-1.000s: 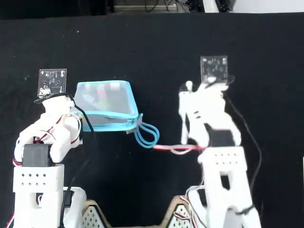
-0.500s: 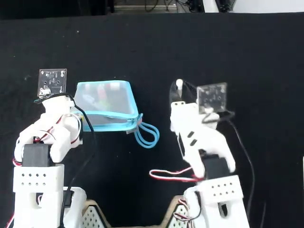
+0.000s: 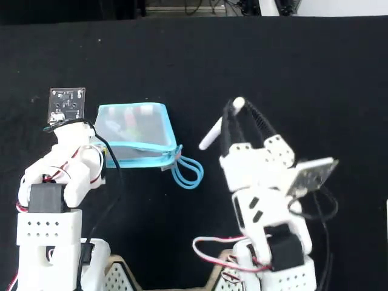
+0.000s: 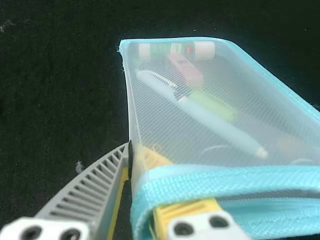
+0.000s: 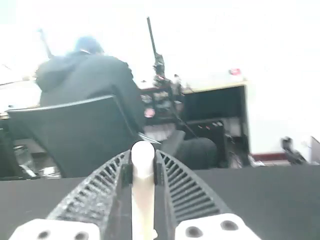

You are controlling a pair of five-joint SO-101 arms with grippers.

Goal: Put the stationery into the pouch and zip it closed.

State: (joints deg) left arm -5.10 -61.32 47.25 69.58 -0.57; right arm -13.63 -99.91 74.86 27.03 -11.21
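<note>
- The pouch [image 3: 136, 139] is held with its near side up off the black table [image 3: 303, 66] in front of the left arm. Its near left corner sits inside the left gripper [image 3: 100, 153].
- In the left wrist view the left gripper [image 4: 135, 165] is pinched on that corner of the pouch [image 4: 215, 105]. A grey ribbed finger [image 4: 85, 200] is on one side, and a yellow-faced one lies under the blue edging.
- The pouch is a rectangular sleeve of fine translucent mesh, bound with light-blue woven tape. A thin blue cord loop [image 3: 188, 171] trails from its right corner onto the table.
- Through the mesh a slim light-blue pen [image 4: 200, 117] lies slantwise. A green piece [image 4: 215, 105] and a red piece [image 4: 185, 70] lie just beside it, and small pale blocks line the far edge.
- The white pen [image 3: 209, 136] is outside the pouch and well apart from it to the right. It is held in the air by the right gripper [image 3: 237, 108] and tilted, with its free end pointing down towards the loop.
- In the right wrist view the right gripper [image 5: 143, 155] is closed on the white pen [image 5: 143, 190], a smooth round-ended cylinder. It is clamped between two dark ribbed fingers [image 5: 175, 185] and runs along their length.
</note>
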